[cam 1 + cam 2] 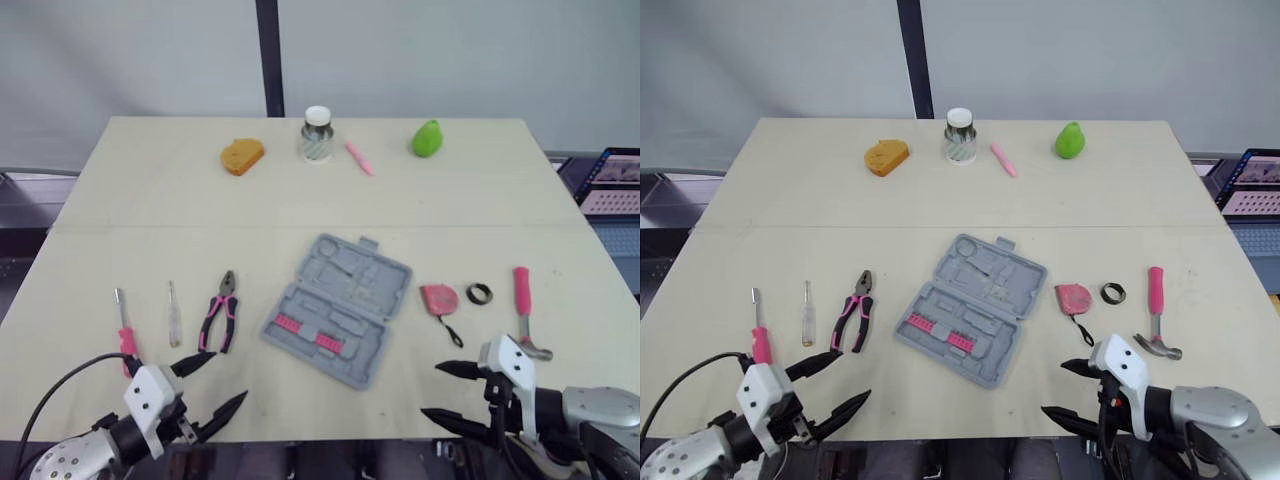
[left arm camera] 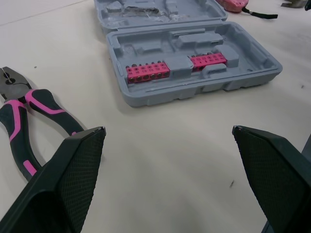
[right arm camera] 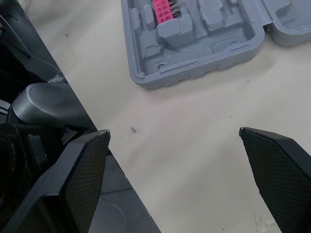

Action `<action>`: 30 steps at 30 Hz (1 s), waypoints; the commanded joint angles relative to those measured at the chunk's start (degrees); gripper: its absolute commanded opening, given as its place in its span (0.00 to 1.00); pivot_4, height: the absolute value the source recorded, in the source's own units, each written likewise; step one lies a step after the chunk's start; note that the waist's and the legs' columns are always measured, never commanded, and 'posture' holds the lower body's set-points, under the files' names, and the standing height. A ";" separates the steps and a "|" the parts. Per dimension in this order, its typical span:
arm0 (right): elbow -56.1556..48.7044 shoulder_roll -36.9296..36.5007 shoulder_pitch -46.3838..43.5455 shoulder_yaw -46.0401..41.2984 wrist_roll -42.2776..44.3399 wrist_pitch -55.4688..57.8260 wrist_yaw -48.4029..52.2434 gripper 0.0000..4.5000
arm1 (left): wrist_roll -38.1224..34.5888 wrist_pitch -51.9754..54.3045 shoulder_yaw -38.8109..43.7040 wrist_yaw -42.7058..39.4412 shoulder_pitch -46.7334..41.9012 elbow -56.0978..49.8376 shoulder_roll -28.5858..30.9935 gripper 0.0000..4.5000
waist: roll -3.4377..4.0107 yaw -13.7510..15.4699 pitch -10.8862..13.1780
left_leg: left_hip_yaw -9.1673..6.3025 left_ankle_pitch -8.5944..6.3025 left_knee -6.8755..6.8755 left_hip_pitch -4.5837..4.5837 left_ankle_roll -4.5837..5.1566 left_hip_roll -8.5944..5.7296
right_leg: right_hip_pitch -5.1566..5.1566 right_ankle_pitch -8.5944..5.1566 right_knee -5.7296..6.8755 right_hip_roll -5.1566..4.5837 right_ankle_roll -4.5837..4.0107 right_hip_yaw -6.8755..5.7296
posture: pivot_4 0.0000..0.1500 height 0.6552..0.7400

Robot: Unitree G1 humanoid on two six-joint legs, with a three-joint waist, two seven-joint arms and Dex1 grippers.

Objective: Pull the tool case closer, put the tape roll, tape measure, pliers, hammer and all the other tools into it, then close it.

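Note:
The grey tool case [image 1: 338, 308] lies open in the middle of the table, with pink bit holders [image 2: 147, 72] in its near half. Left of it lie pink-handled pliers [image 1: 219, 312], a clear screwdriver [image 1: 173, 314] and a pink screwdriver [image 1: 124, 331]. To its right are a pink tape measure [image 1: 439, 298], a black tape roll [image 1: 480, 294] and a pink-handled hammer [image 1: 524, 308]. My left gripper [image 1: 208, 385] is open at the near edge, below the pliers. My right gripper [image 1: 447, 392] is open at the near edge, below the tape measure.
At the far side stand an orange sponge-like piece [image 1: 242, 156], a glass jar [image 1: 317, 135], a pink marker [image 1: 359, 158] and a green pear [image 1: 427, 138]. A laptop [image 1: 612, 180] sits beyond the table's right edge.

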 commanded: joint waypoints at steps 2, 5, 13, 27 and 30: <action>-0.83 0.20 -0.58 0.00 0.11 -1.09 0.67 1.00 | -2.73 1.31 0.91 -0.16 -2.79 -0.80 0.78 0.99 | 0.00 -0.05 0.00 | 0.00 0.00 0.00 0.00 0.00 0.00 | 0.00 0.00 0.01 0.00 0.00 0.00 | 1.00 0.47; -0.71 0.11 -1.56 0.13 0.15 -0.48 0.22 1.00 | -3.07 4.07 0.89 0.52 -5.55 -0.72 1.99 0.99 | 0.00 -0.09 0.00 | 0.00 0.00 0.00 0.01 -0.01 0.00 | 0.00 0.00 0.03 0.02 0.00 -0.01 | 1.00 0.47; -1.01 -0.02 -7.83 0.23 1.69 6.87 -3.83 0.71 | -13.54 23.36 -0.04 -0.77 -26.21 0.69 10.20 1.00 | 0.01 0.10 0.00 | -0.08 0.07 0.04 0.00 -0.04 -0.05 | 0.05 0.02 0.19 0.03 0.04 -0.03 | 1.00 0.47; 0.63 5.43 -15.40 3.17 -2.41 9.58 -13.38 0.00 | -4.57 26.10 -14.28 -8.13 -50.42 21.93 14.64 0.00 | 0.01 -0.10 0.00 | 0.08 0.13 -0.02 0.00 -0.15 -0.02 | -0.06 0.03 0.29 0.23 0.06 0.03 | 1.00 0.47; 1.05 6.52 -16.88 4.39 -2.72 10.75 -14.57 0.00 | -1.05 23.21 -17.14 -8.81 -53.94 26.81 13.55 0.00 | 0.01 0.02 0.00 | 0.09 0.13 -0.01 -0.02 -0.15 -0.03 | -0.09 0.04 0.30 0.23 0.07 0.04 | 1.00 0.47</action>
